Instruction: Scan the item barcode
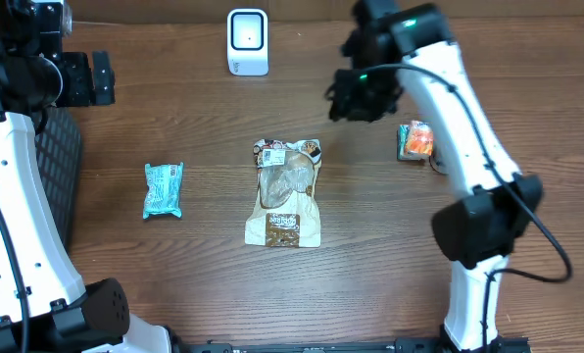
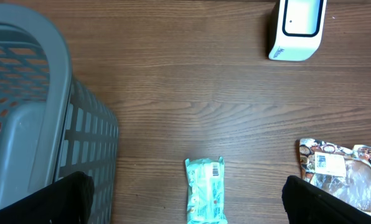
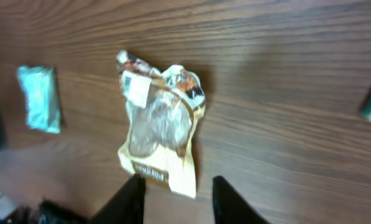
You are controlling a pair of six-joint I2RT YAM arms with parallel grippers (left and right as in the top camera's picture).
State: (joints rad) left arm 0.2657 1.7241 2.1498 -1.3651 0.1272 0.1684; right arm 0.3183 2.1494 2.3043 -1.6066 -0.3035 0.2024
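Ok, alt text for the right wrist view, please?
A clear-and-brown snack bag lies flat on the wooden table, just beyond the right arm's parted, empty jaws at the bottom edge. A teal packet lies apart at the frame's left.

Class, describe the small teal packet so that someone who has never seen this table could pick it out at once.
Start at the grey basket at the far left of the overhead view. Between it and the large brown-and-clear pouch in the middle lies the teal packet. It is the only mostly teal item, and much smaller than the pouch.
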